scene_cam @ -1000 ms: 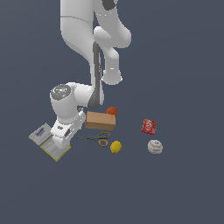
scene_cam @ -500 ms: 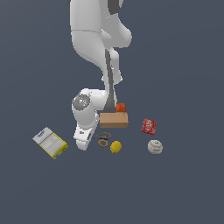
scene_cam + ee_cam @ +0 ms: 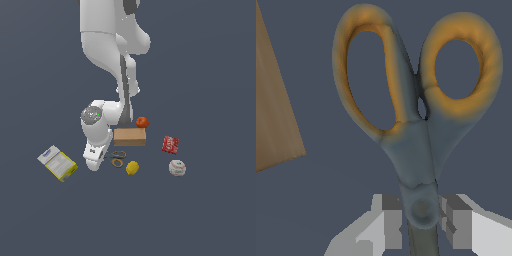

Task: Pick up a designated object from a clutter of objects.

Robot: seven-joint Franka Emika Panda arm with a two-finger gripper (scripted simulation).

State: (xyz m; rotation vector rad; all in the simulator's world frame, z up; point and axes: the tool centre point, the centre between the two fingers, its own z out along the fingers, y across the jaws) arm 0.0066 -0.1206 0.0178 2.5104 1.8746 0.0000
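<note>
The scissors [image 3: 116, 158] lie on the floor in front of the brown cardboard box [image 3: 130, 136], tan-orange loop handles toward the exterior view's right. In the wrist view the scissors [image 3: 416, 145] fill the frame, handles away from the fingers. My gripper [image 3: 422, 222] is down at floor level [image 3: 95, 164], its two grey pads standing tight on either side of the scissors' pivot, shut on it. The blades are hidden under the hand. The scissors still rest on the floor.
A yellow lemon [image 3: 132, 168] lies just right of the scissors. An orange ball [image 3: 142, 122] sits behind the box. A red packet [image 3: 170, 144] and white baseball [image 3: 177, 167] lie further right, a grey-and-yellow box [image 3: 57, 163] left. The box edge [image 3: 273, 100] shows in the wrist view.
The arm has swung from the grey-and-yellow box toward the exterior view's right and come down onto the scissors; over the last half second the hand has barely moved.
</note>
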